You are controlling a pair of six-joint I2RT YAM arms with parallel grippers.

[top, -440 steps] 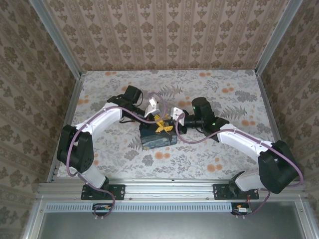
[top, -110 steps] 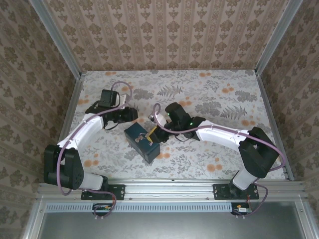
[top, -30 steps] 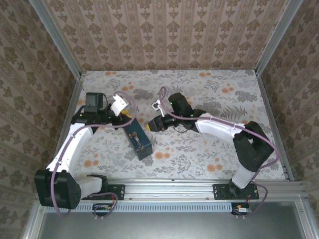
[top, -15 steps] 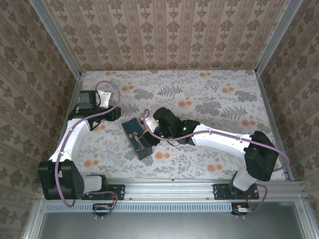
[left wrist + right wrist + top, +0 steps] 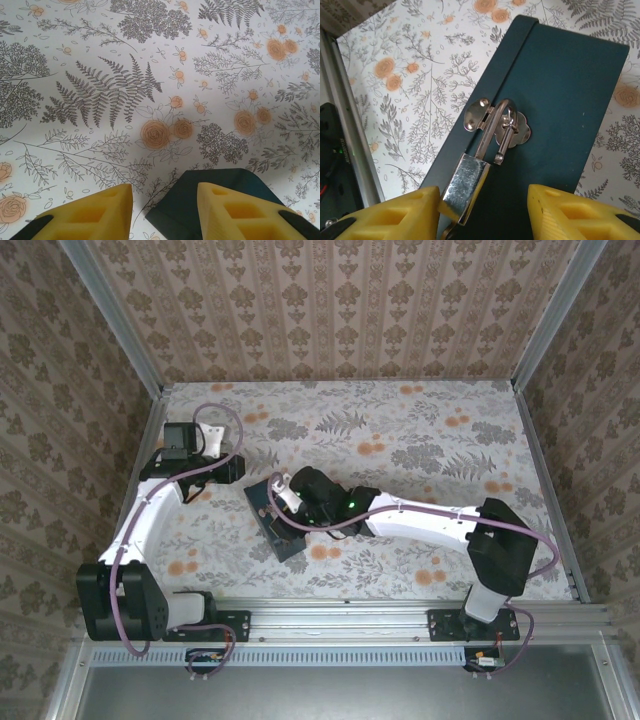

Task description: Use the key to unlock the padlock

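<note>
Tabletop from above: a dark blue tin (image 5: pixel 283 527) lies on the floral table (image 5: pixel 430 440). The right gripper (image 5: pixel 282 505) is over it and the left gripper (image 5: pixel 224 468) is near its far left end. Left wrist camera: jaws apart, holding nothing, a tin corner beneath. Right wrist camera: jaws wide apart and empty. The padlock (image 5: pixel 467 192) lies between them on the tin, its shackle through the clasp (image 5: pixel 496 125).

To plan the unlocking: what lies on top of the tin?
The padlock lies on the tin, hooked through the silver clasp. Its lower end is in view beside the left finger, with the end of the key sticking out below it.
</note>
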